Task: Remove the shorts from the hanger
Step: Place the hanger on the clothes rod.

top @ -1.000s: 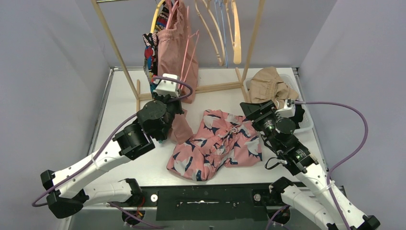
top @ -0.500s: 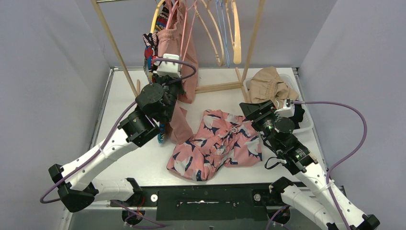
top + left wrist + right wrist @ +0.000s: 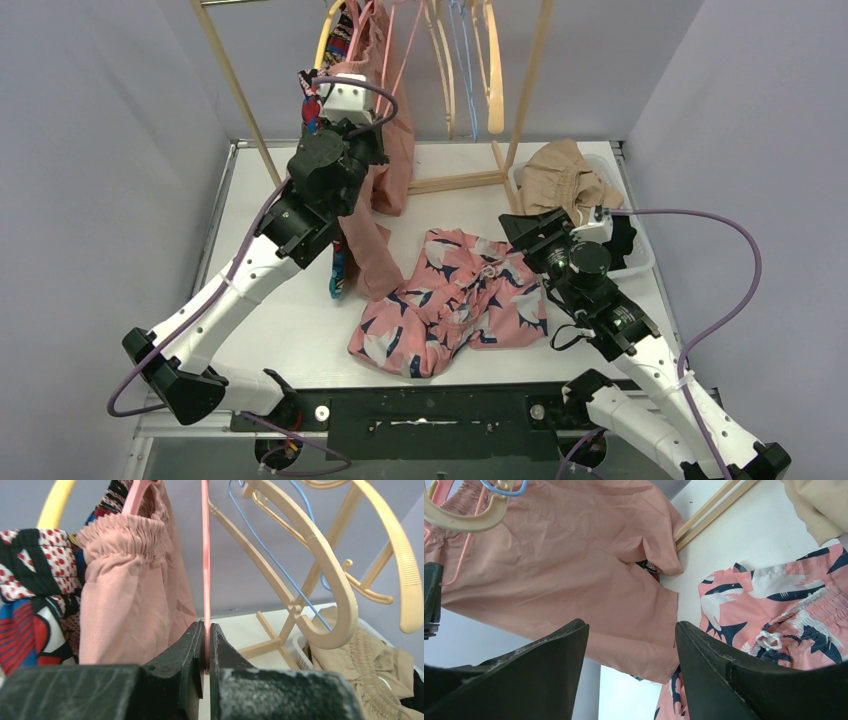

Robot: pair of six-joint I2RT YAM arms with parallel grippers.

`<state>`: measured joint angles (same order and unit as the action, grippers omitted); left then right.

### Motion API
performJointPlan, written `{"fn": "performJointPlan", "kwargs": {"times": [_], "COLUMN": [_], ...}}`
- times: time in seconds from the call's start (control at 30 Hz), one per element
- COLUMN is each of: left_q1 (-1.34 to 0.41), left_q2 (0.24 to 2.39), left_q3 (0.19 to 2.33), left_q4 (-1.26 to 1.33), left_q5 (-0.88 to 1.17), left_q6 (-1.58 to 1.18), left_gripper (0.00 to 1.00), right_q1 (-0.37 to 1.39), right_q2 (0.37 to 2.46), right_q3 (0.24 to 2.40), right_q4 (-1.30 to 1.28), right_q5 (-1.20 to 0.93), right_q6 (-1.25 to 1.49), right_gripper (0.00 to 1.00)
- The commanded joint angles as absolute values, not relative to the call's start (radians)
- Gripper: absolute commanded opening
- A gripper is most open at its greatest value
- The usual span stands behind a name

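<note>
From above, the left arm (image 3: 300, 215) reaches up to the wooden rack (image 3: 238, 85), where the plain pink shorts (image 3: 385, 170) hang, one leg trailing down to the tabletop (image 3: 255, 215). Patterned pink shorts (image 3: 450, 300) lie crumpled mid-tabletop and beige shorts (image 3: 560, 175) sit heaped in a basket (image 3: 640, 262) at the right. The left wrist view shows the left claw (image 3: 206, 640) pinched together on the thin wire of the pink hanger (image 3: 205, 555), with the plain pink shorts' gathered waistband just to its left, comic-print shorts (image 3: 35, 580) behind them, and bare pale hangers (image 3: 320, 555) to the right. In the right wrist view the right claw (image 3: 631, 630) has its jaws wide apart with nothing between them, facing the plain pink cloth. The shorts look light, limp and unlikely to slip or tear; they will stretch and drag rather than lift as one piece. The elastic waistband, bunched and thick, seems the best place to grip while the hanger is held steady.
</note>
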<state>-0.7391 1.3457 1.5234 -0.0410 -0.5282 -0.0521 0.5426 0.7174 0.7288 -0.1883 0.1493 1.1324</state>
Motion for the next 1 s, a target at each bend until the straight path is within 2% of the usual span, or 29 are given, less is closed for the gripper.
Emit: {"fn": "performJointPlan", "kwargs": {"times": [0.0,0.23,0.33,0.4,0.67,0.8,0.97], "left_q1": [-0.709,-0.702,-0.702,-0.701,-0.701,-0.701,-0.700], "left_q2": [1.364,1.358,1.357,1.355,1.248,1.179,1.061], "left_q3": [1.590,1.547,1.550,1.551,1.438,1.373,1.239], "left_q4": [-0.072,-0.081,-0.115,-0.144,-0.151,-0.199,-0.180], "left_q5": [-0.448,-0.442,-0.400,-0.369,-0.313,-0.281,-0.248], "left_q6": [-0.114,-0.139,-0.148,-0.159,-0.214,-0.229,-0.243], "left_gripper": [0.00,0.00,0.22,0.32,0.55,0.66,0.77], "right_q1": [0.535,0.534,0.532,0.533,0.529,0.528,0.530], "right_q2": [0.722,0.723,0.724,0.725,0.758,0.795,0.854], "right_q3": [0.765,0.764,0.765,0.764,0.792,0.802,0.769], "right_q4": [-0.140,-0.141,-0.141,-0.142,-0.204,-0.263,-0.352], "right_q5": [0.150,0.152,0.153,0.157,0.175,0.102,0.015], "right_q6": [1.110,1.103,1.098,1.095,0.925,0.832,0.850], "right_gripper": [0.65,0.65,0.65,0.65,0.75,0.79,0.81]}}
